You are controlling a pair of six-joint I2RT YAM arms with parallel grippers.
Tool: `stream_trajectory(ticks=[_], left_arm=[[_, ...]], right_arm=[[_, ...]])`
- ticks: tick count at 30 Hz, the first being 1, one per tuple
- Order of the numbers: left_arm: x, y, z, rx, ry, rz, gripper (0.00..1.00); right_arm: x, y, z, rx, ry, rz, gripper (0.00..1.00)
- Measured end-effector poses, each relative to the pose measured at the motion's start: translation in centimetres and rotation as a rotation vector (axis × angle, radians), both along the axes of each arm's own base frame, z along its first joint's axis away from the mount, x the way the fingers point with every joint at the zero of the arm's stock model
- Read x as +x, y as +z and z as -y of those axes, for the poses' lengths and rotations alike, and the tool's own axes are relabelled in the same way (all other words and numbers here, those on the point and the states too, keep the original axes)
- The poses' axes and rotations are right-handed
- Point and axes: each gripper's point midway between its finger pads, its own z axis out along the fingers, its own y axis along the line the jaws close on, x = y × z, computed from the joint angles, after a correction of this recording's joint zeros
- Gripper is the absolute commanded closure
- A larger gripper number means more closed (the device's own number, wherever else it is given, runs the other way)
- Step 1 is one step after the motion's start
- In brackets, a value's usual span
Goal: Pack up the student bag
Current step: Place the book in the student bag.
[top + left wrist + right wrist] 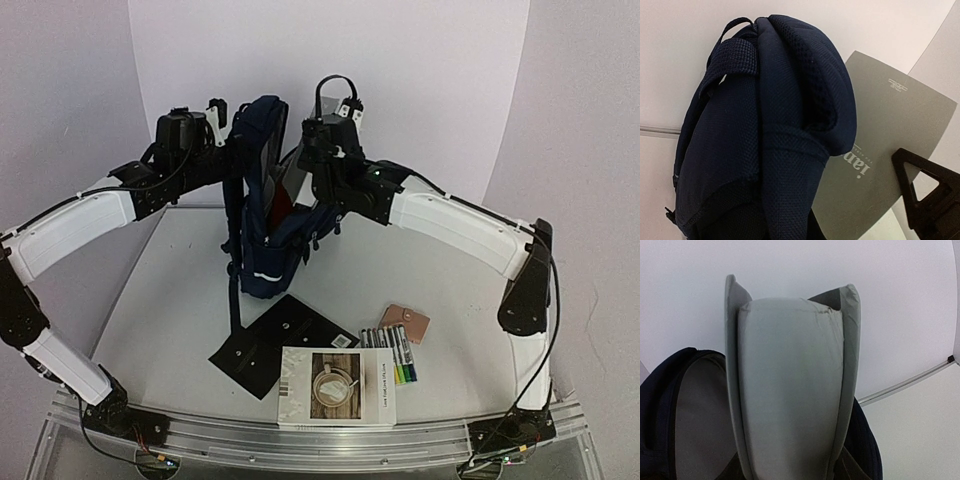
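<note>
Student bag (pixel 262 215) stands upright at 12 o'clock in the top view, mouth open toward 3. Right gripper (pixel 312 168) is nearer, pinching grey booklet (pixel 790 390), long axis vertical, lower end at the mouth; next move likely straight down. Left gripper (pixel 228 145) at bag's 9 o'clock, fingers pressed together, nothing visibly held.

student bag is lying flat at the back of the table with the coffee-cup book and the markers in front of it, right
Not quite. The student bag is not lying flat; it stands upright at the back of the table, as the top external view shows. The coffee-cup book and the markers do lie in front of it.
</note>
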Motion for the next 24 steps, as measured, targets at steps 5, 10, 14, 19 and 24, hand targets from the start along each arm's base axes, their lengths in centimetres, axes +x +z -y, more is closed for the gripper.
stream_trajectory(ticks=[5, 10, 14, 19, 24], left_arm=[[-0.4, 0.1, -0.3, -0.007, -0.014, -0.011, 1.00], [-0.1, 0.0, -1.5, -0.040, -0.013, -0.042, 1.00], [0.5, -0.3, -2.7, -0.077, -0.005, -0.070, 1.00], [0.9, -0.2, -3.7, -0.113, -0.005, -0.090, 1.00], [0.9, -0.2, -3.8, -0.129, -0.015, -0.100, 1.00]], right_arm=[[1.5, -2.4, -2.3, -0.052, -0.004, -0.011, 0.79], [3.0, -6.0, -4.7, -0.087, -0.005, -0.017, 0.78], [3.3, -6.0, -5.2, -0.063, -0.028, 0.029, 0.54], [3.8, -5.5, -5.5, -0.023, -0.032, 0.069, 0.30], [3.8, -5.6, -5.7, -0.015, -0.002, 0.076, 0.20]])
